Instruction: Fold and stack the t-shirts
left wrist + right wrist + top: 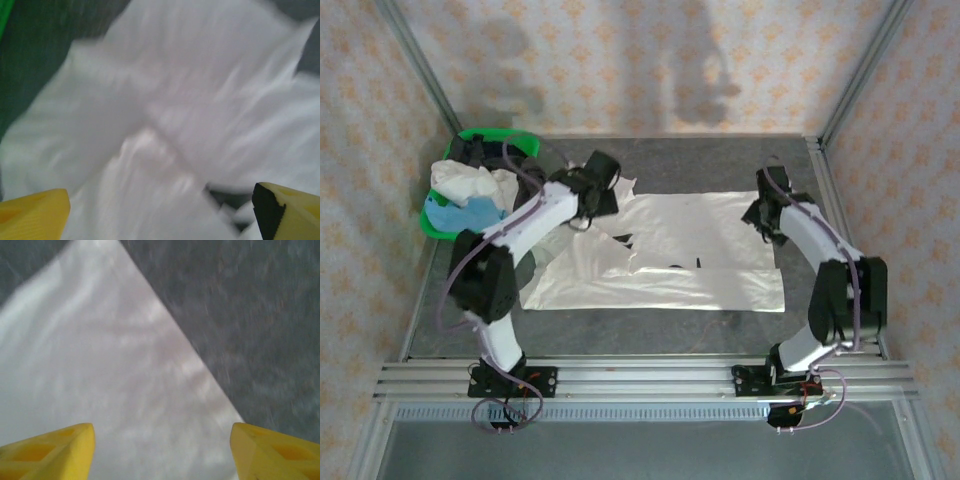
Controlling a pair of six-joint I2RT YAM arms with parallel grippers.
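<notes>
The shiny white t-shirt (700,250) lies spread on the tabletop (720,165). The right pincer (162,452) hangs wide and empty over its 3 o'clock edge, and the left pincer (160,215) likewise over the rumpled 10 o'clock corner. I would flatten that corner before folding.

Bare bench (720,165) lies open along the far edge and in a near strip in front of the spread white t-shirt (700,240). The heaped green basket (485,133) blocks the far-left corner. The left arm (525,230) arches over the shirt's left side.
</notes>
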